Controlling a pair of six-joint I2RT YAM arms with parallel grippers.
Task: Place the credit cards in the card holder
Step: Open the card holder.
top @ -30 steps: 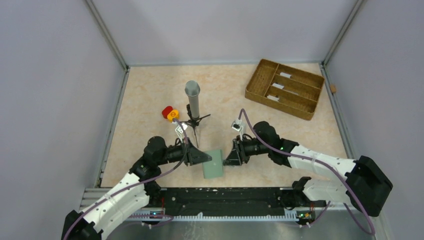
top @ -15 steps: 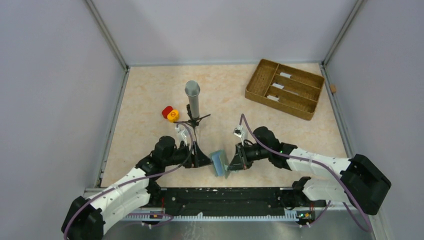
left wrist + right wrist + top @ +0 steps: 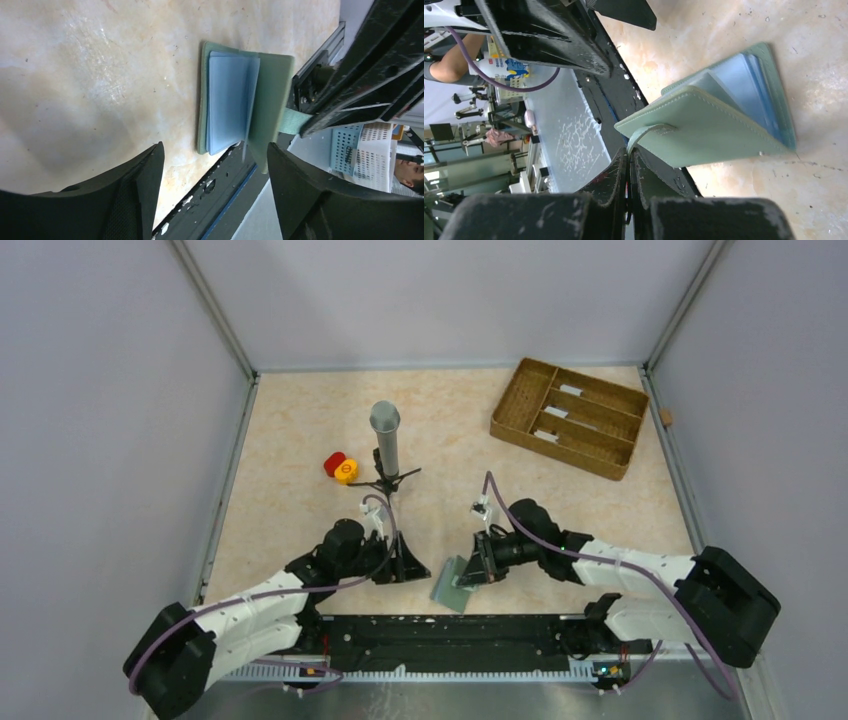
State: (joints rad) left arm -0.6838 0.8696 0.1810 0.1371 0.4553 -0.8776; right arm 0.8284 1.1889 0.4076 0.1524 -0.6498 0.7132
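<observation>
Handling: card holder (image 3: 719, 135) light, floppy at fold; right claw (image 3: 629, 156) clamped on its tab (image 3: 647, 132), left claw (image 3: 215, 150) apart alongside.

The right end effector (image 3: 628, 150) has its two fingers pressed together on the closing tab (image 3: 649, 133) of the card holder (image 3: 719, 135). The grey-green top cover is lifted at an angle, showing light blue panels (image 3: 744, 80). The bottom cover lies on the beige surface (image 3: 814, 60).

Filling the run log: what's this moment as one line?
left jaws: open, holding nothing | right jaws: shut on closing tab | card holder: half open | credit cards: in brown tray
</observation>
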